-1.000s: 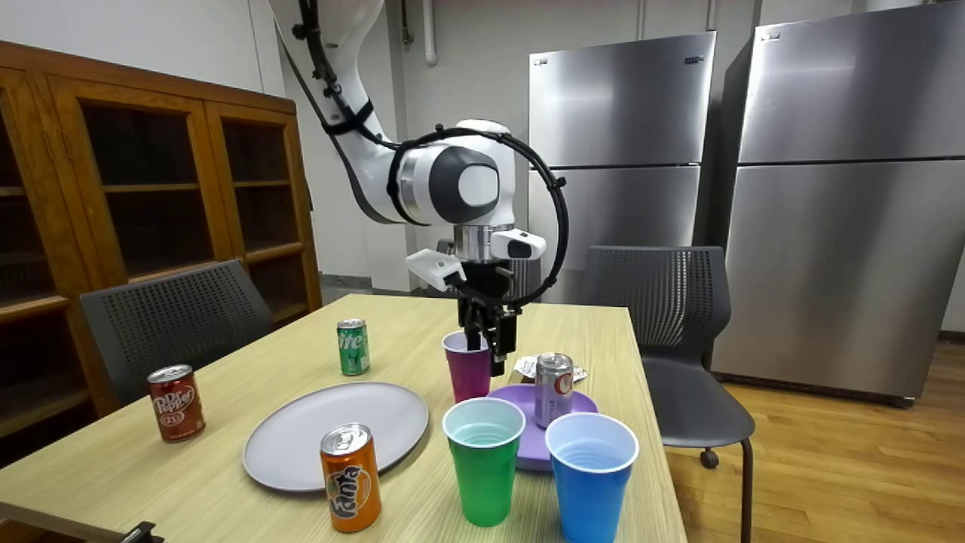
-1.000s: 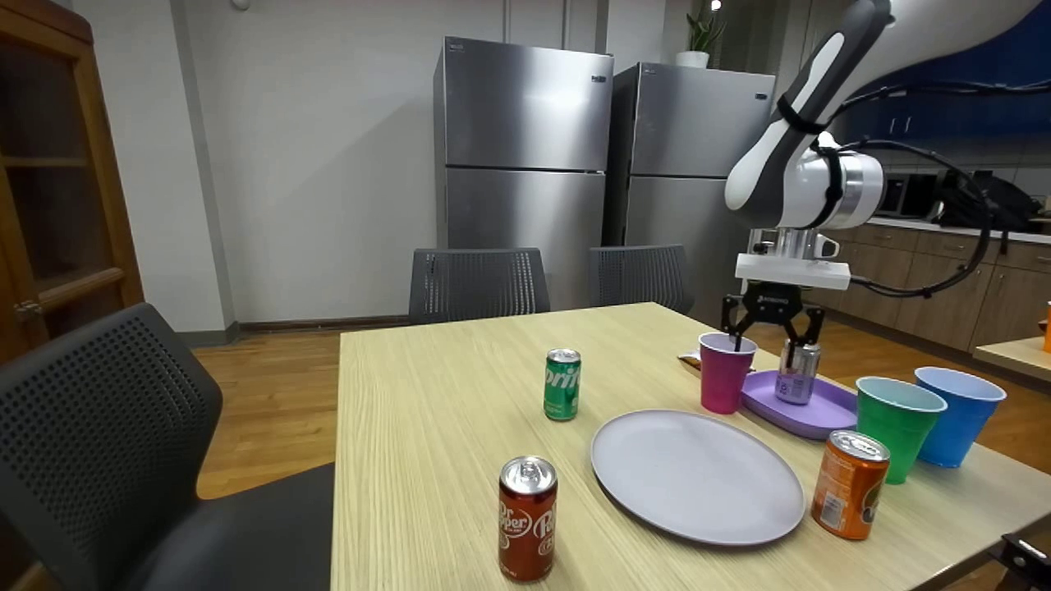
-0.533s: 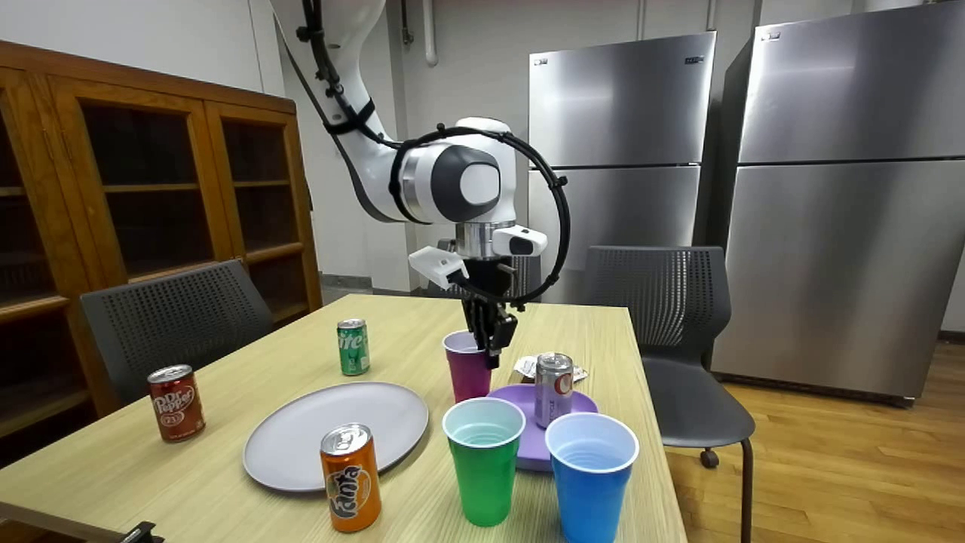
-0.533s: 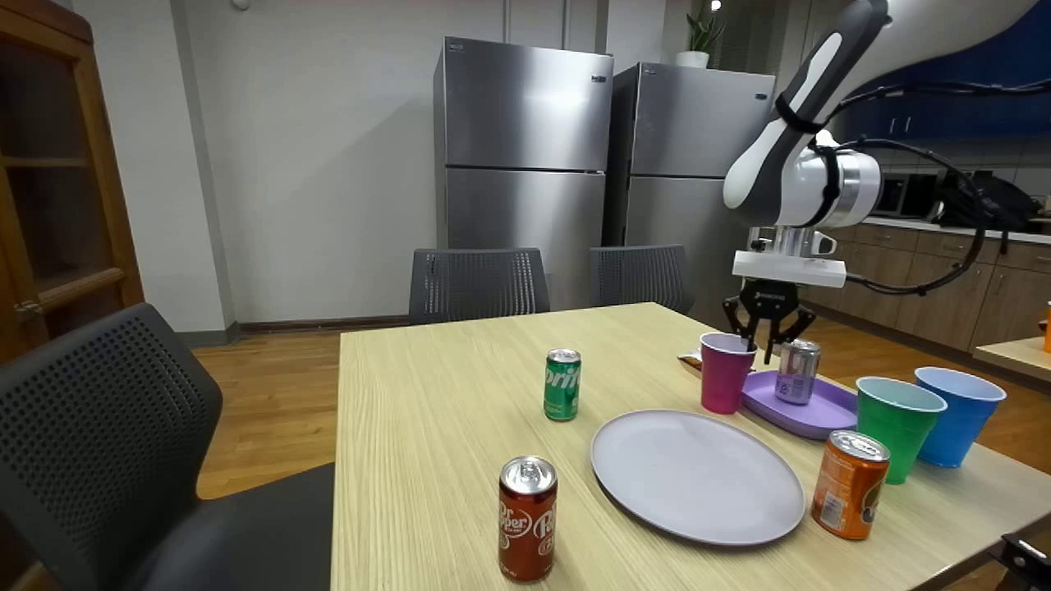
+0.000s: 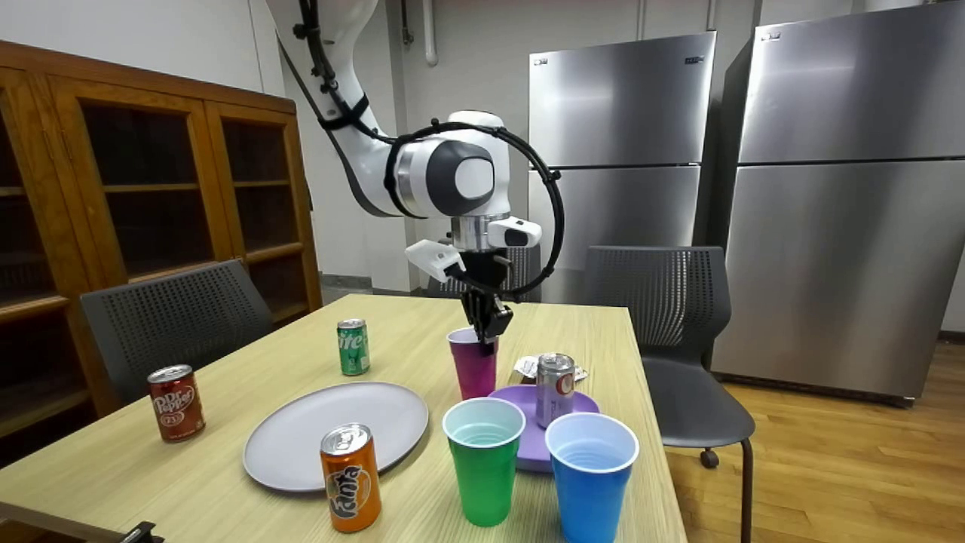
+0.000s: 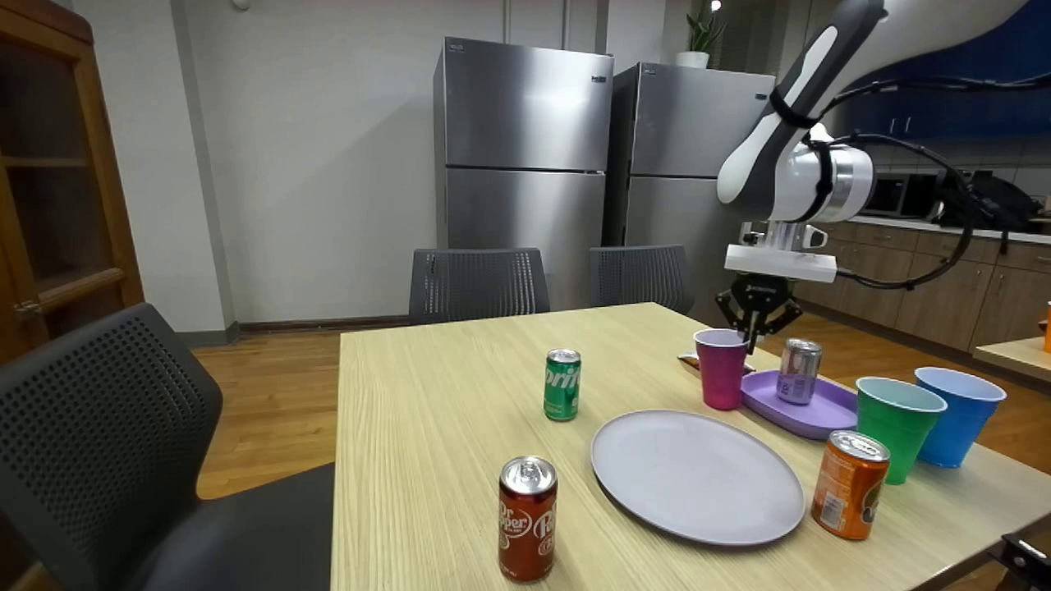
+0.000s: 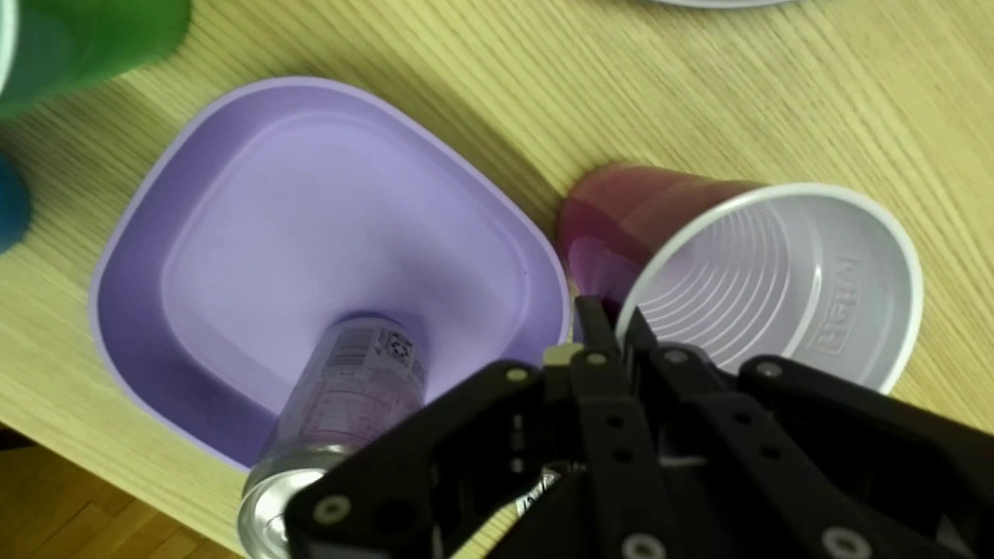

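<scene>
Claw (image 7: 615, 310) is clenching the magenta cup (image 6: 720, 373) by its rim, on the side facing the purple plate (image 7: 342, 202). Cup is showing just beside plate, bulk lying past the claw, long axis running near-vertical.

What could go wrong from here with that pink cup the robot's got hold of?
The hand pinches the pink cup by just one side of its rim, so the cup might tilt or slip if lifted. Its wall looks thin, so a hard squeeze could bend it. And the silver can stands upright on the purple tray close by; a sideways swing could knock it over.
</scene>
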Available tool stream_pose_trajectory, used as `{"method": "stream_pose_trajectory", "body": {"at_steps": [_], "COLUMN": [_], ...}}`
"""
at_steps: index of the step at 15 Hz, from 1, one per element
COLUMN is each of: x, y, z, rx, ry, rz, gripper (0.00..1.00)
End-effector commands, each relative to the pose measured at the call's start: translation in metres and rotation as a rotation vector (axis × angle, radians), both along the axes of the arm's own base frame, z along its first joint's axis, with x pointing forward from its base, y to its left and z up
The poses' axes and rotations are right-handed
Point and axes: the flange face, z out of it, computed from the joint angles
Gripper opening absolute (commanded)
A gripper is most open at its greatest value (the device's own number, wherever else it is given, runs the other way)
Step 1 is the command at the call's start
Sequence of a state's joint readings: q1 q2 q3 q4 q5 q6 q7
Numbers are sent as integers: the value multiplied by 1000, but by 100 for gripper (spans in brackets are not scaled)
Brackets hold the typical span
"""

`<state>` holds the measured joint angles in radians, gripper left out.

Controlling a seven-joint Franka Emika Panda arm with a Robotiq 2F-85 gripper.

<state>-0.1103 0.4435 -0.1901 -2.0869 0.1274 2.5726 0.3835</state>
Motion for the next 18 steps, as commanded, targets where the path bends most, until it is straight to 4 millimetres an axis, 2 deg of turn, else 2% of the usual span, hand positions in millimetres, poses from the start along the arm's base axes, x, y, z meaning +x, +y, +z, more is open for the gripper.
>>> {"method": "stream_pose_trajectory", "body": {"at_steps": [1,6,10,14,18], "x": [-1,-7,-25,-46,-66], "y": [13,37,62,87,108], "z": [23,48,63,68,65], "rx": [7,7,25,40,56], "ry": [-51,-100,-120,-117,-90], "rz": [3,45,89,137,190], "gripper": [1,1,1,1,1]}}
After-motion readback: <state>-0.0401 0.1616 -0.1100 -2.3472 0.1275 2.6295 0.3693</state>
